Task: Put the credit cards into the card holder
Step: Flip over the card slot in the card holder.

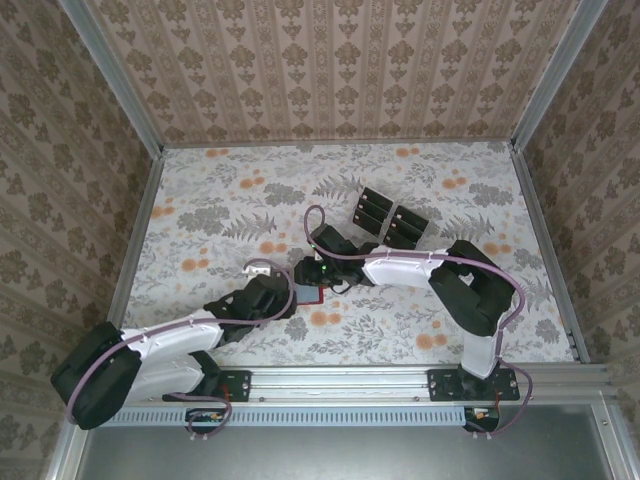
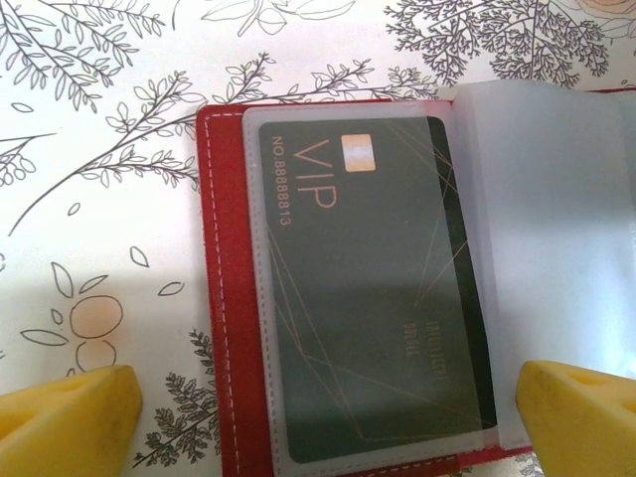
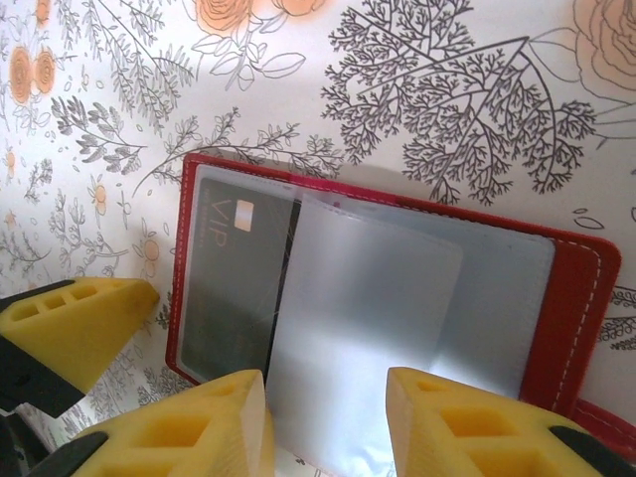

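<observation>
Card holder (image 2: 224, 298) lies open on table (image 2: 99, 149), a VIP credit card (image 2: 368, 298) in its clear sleeve. Left gripper (image 2: 323, 417) spread wide, straddling it, holding nothing. Right gripper (image 3: 328, 427) partly parted, loose sleeve leaf (image 3: 368, 318) between its fingers; grip unclear.

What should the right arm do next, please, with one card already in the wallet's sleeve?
Probably lift the right gripper away from the card holder and head for the loose credit cards beyond it. The VIP card sits fully inside a clear sleeve, the right jaws stand apart holding nothing, and the left gripper, wide open, straddles the open holder.
</observation>
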{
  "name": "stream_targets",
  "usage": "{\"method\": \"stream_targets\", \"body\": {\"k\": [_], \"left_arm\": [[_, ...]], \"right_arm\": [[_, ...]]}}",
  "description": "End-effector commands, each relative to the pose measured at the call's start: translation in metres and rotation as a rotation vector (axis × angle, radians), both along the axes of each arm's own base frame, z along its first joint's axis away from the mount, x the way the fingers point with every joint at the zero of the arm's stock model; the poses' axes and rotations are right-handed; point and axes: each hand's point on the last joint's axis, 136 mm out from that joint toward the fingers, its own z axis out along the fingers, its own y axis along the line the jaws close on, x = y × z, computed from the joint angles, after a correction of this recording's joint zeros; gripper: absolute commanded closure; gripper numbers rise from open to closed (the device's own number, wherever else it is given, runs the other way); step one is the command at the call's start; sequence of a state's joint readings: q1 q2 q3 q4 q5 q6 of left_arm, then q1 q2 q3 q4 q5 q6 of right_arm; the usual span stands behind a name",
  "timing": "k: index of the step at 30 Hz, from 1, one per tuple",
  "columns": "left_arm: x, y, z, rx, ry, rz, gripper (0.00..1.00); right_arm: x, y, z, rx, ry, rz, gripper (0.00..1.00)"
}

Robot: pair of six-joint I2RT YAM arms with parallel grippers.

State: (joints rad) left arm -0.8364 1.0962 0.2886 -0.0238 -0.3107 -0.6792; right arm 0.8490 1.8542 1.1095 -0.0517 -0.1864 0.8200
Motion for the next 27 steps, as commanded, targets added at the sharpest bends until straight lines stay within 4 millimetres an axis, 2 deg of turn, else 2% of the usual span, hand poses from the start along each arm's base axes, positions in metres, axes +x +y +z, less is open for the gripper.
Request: {"method": "stream_targets", "body": {"k": [1, 11, 17, 21, 27], "left_arm": [[-0.005, 0.012, -0.008, 0.033, 0.016, 0.029, 0.00], [-0.006, 0.014, -0.009, 0.037, 0.017, 0.031, 0.00], [-0.006, 0.014, -0.010, 0.038, 0.017, 0.031, 0.00], [-0.006, 0.014, -0.010, 0.038, 0.018, 0.031, 0.00], [-0.006, 0.014, -0.008, 0.032, 0.013, 0.032, 0.00]], "right_arm": [[0.002, -0.006, -0.011, -0.025, 0.010, -0.039, 0.62], [0.001, -0.014, -0.027, -0.069, 0.031, -0.057, 0.61], [0.000, -0.010, -0.036, -0.067, 0.050, -0.050, 0.61], [0.001, -0.004, -0.038, -0.042, 0.048, -0.035, 0.61], [0.003, 0.005, -0.029, 0.008, 0.024, -0.004, 0.62]]}}
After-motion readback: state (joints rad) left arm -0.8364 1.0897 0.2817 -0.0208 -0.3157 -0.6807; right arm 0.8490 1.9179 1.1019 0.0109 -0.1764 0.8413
